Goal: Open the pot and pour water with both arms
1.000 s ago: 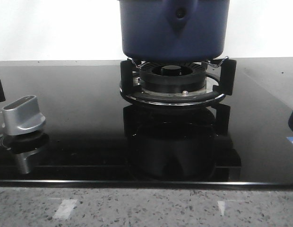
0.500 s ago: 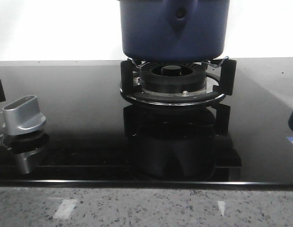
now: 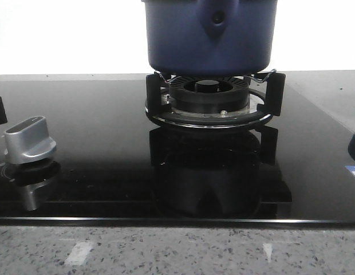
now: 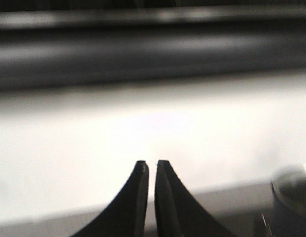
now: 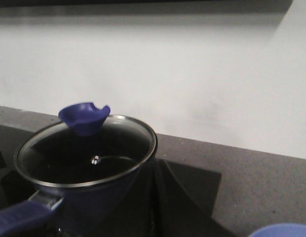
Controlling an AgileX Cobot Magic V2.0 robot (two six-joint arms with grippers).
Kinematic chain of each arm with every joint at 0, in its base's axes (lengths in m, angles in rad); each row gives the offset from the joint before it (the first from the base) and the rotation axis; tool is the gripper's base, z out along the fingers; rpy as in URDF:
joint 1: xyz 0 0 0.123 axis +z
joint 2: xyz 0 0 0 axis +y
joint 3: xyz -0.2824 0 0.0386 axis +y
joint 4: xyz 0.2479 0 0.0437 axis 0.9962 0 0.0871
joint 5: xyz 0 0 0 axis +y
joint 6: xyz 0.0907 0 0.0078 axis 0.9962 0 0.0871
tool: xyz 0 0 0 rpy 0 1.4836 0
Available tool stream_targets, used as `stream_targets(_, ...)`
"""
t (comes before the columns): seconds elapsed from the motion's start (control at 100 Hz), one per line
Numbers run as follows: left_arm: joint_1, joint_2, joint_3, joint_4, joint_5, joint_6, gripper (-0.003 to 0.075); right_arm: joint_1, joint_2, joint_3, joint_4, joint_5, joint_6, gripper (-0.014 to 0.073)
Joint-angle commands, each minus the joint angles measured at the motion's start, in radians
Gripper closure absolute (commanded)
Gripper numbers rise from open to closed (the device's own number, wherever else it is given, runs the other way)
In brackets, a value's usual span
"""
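The large round dark-blue pot (image 3: 210,35) with matte sides sits on the black round burner ring with prongs (image 3: 209,102), which stands on the glossy black glass cooktop (image 3: 97,143). In the front view only the lower body of the pot is seen, with its pointed blue handle mount turned toward the camera. In the right wrist view the glass lid with a metal rim (image 5: 89,150) lies closed on the pot, and the blue knob (image 5: 84,117) stands on the top of this lid. So the opening step is judged to be only at its beginning: the lid is not lifted and no gripper touches the pot. The left gripper (image 4: 149,170) shows two dark fingers almost pressed together with only a thin slit between them, and they hold nothing; behind them the view is too blurred to say where this arm is relative to the pot. The fingers of the right gripper cannot be made out in its own view, so whether it is open or closed cannot be told. A silver control dial (image 3: 28,140) rests on the cooktop, well apart from the pot on its left side. The next move probably calls for one arm to spread its fingers above the knob and come down around it, while the other arm goes to the blue handle (image 5: 19,219) of the pot.
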Motion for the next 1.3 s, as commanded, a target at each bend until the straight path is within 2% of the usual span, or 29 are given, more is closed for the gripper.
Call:
stream_targets(0.0,-0.040,-0.097,0.128,-0.044,-0.043,0.015,0.0741,0.001,-0.108,0.074,0.021,-0.053,-0.017,0.0648)
stream_targets(0.19,-0.055,-0.305,0.350,-0.116,-0.047,0.015,0.0741,0.001,-0.337,0.272,0.023,-0.059,-0.017,0.0648)
stream_targets(0.33,-0.055,-0.398,0.417,-0.197,-0.059,0.015,0.0741,0.001,-0.432,0.357,0.034,-0.059,-0.017,0.0648)
stream_targets(1.19,-0.055,-0.419,0.419,-0.217,-0.045,0.015,0.0741,0.001,-0.457,0.382,0.036,-0.047,-0.017,0.0649)
stream_targets(1.25,-0.055,-0.419,0.419,-0.185,-0.047,0.003,0.0741,0.001,-0.457,0.382,0.036,-0.047,-0.017,0.0650)
stream_targets(1.29,-0.055,-0.419,0.419,-0.112,-0.060,-0.073,0.0741,0.001,-0.457,0.382,0.036,-0.047,-0.017,0.0650)
